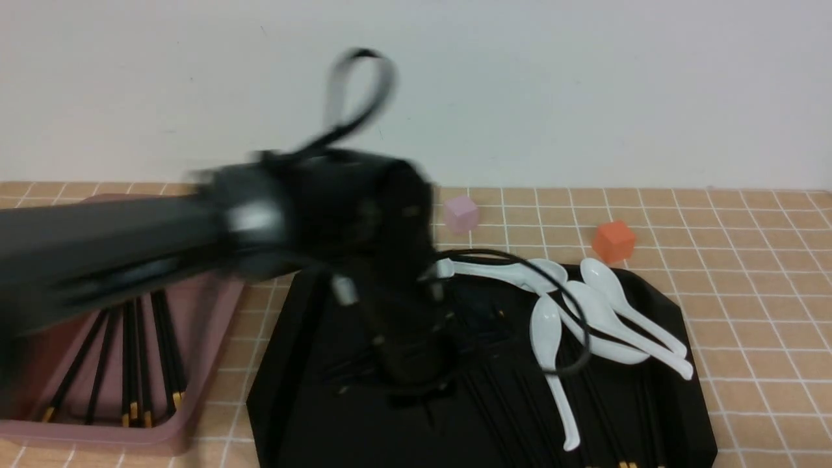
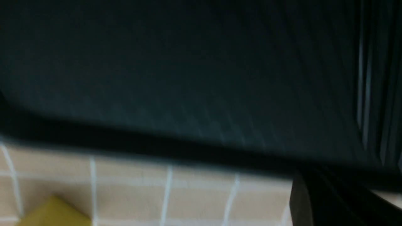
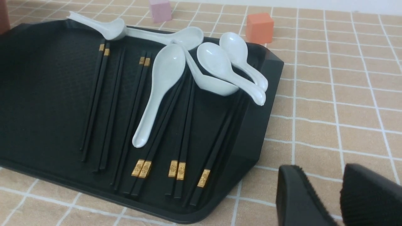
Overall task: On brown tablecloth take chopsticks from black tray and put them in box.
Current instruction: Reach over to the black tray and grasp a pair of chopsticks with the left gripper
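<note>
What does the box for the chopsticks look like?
Find the big black tray on the brown tablecloth. Left of it sits the box, a wide dusty-pink tub. Unlike the little pink cube, it is hollow and holds chopsticks.

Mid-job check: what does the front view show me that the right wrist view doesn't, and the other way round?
Front view only: the box on the left with chopsticks already lying in it, and the blurred left arm reaching over the tray.

Right wrist view only: the open right gripper over the cloth beside the tray, and a clear look at the other chopsticks lying in the tray.

Both: the tray, white spoons, pink cube, orange cube and checked cloth.
</note>
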Available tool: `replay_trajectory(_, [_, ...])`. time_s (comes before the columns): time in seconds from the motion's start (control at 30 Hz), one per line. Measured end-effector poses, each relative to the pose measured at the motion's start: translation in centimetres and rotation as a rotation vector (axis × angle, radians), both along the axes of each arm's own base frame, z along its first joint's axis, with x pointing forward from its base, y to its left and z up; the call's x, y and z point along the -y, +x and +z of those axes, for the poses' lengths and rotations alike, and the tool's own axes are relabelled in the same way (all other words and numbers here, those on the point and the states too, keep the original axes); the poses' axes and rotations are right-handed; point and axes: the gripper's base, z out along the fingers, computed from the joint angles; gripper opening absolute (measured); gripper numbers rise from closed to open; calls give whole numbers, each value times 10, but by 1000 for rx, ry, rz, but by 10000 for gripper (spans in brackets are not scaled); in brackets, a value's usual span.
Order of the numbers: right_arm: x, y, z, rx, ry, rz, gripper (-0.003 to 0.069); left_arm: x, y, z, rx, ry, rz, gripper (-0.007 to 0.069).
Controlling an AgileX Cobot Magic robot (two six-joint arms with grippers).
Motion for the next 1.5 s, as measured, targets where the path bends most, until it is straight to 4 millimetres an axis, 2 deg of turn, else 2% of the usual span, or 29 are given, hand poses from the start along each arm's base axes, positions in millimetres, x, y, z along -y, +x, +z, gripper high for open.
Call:
replay_trajectory(0.13, [0, 0, 0, 0, 0, 0, 240, 10, 26, -3, 35, 100, 55, 48])
replay_trajectory(0.33, [0, 0, 0, 0, 0, 0, 240, 27, 54, 0, 139, 52, 138, 170])
replay_trajectory(0.5, [0, 0, 0, 0, 0, 0, 240, 35, 68, -15, 192, 21, 224, 318])
replay_trajectory(0.6, [0, 0, 0, 0, 0, 0, 240, 33, 74, -25, 221, 59, 282, 369])
replay_trajectory(0.83, [0, 0, 0, 0, 0, 0, 240, 21, 87, -29, 286, 98, 380, 390])
replay_trajectory(0.97, [0, 0, 0, 0, 0, 0, 240, 23, 91, -31, 311, 75, 384, 393])
replay_trajectory(1.27, [0, 0, 0, 0, 0, 0, 240, 30, 97, -55, 312, 49, 380, 393])
replay_trajectory(1.5, [0, 0, 0, 0, 0, 0, 240, 30, 98, -57, 308, 50, 382, 393])
